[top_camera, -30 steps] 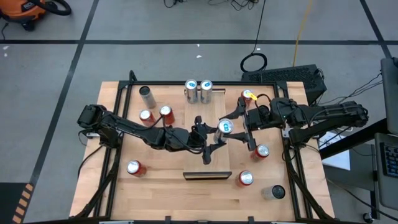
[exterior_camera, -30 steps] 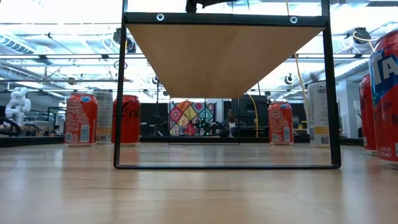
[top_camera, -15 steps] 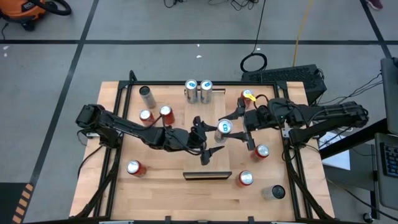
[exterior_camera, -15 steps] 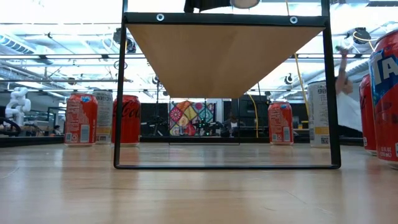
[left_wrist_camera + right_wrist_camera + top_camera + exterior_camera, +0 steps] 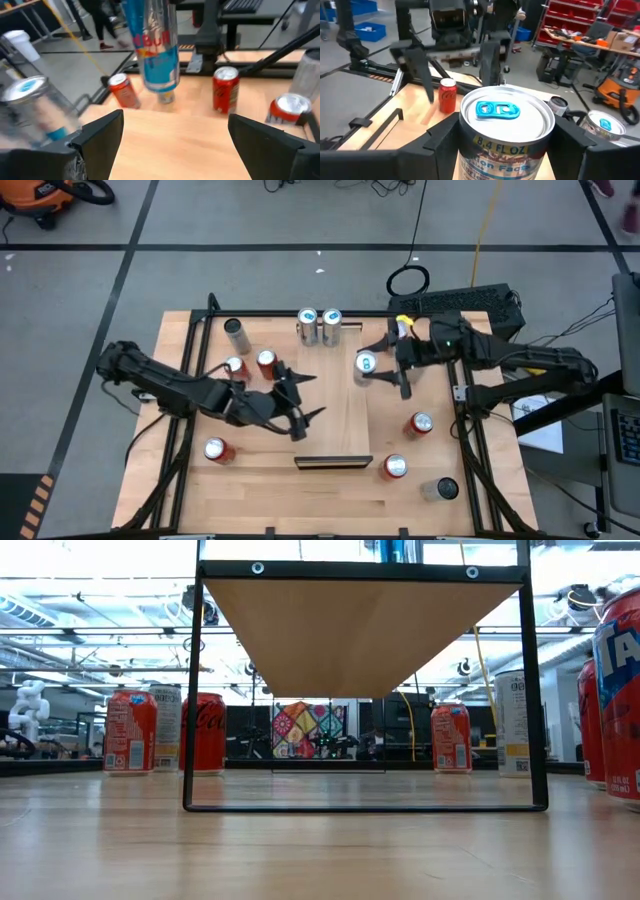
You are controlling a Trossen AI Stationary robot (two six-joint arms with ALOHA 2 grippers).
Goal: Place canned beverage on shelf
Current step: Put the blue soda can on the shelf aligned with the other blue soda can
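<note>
A silver and blue can is held by my right gripper over the far right part of the shelf. The shelf is a long pale wood panel with a dark near end. The left wrist view shows the can a little tilted above the panel. The low view shows the shelf's underside. My left gripper is open and empty at the shelf's left side, apart from the can. My right gripper pinches the can's side wall between its two fingers, one on each side, below the can's top. It comes from the table's right side. The can is top up and looks clear of the shelf; I can see its base.
Two silver cans stand at the shelf's far end. Red cans stand to the left, near left and near right. A dark can is at the near right corner, and a grey can at the far left.
My right gripper has carried the can a little toward the table's far edge, still shut on it. My left gripper has drawn back from the can toward the table's left edge, opening wider.
</note>
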